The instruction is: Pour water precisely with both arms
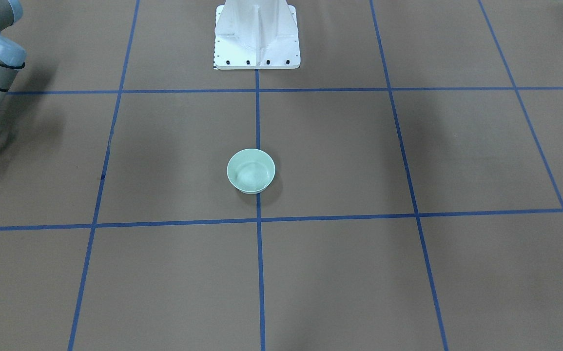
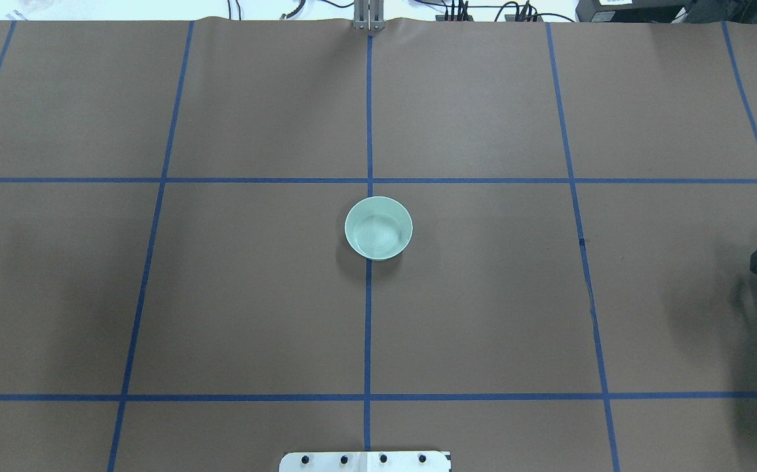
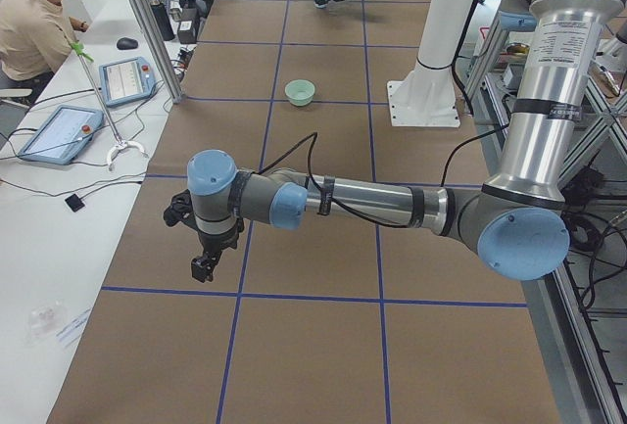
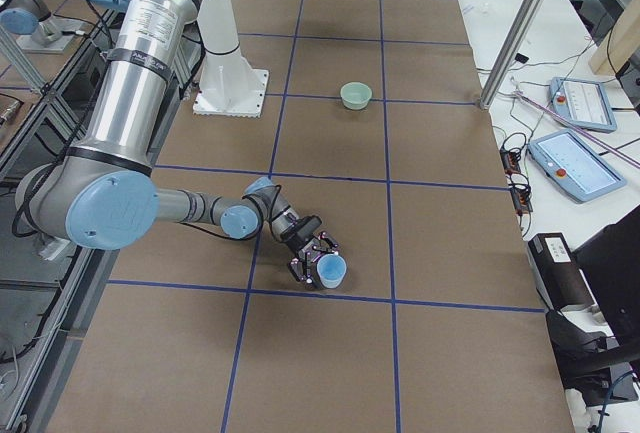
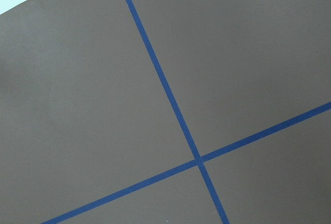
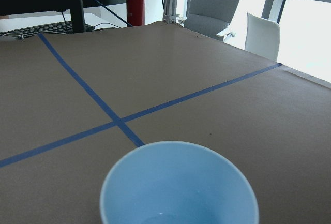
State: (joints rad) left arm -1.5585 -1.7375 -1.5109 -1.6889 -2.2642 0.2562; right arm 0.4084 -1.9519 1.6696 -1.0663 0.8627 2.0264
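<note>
On the brown papered table point(image 2: 483, 295) taped in blue squares, the blue cup point(image 4: 331, 271) stands upright, mouth up and axis vertical, right at the right gripper point(image 4: 312, 257), whose grip I cannot tell, nor that of the left gripper point(image 3: 204, 263); light, rigid and likely slick, with what seems a little water point(image 6: 170, 218) ready to slosh, it is best held mid-wall.

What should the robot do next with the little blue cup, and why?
Probably the right gripper should lift the blue cup gently straight up. The gripper is right against the cup, which seems to stand on the table, far from the green bowl in the middle. Whether its fingers are shut on it cannot be told.
</note>
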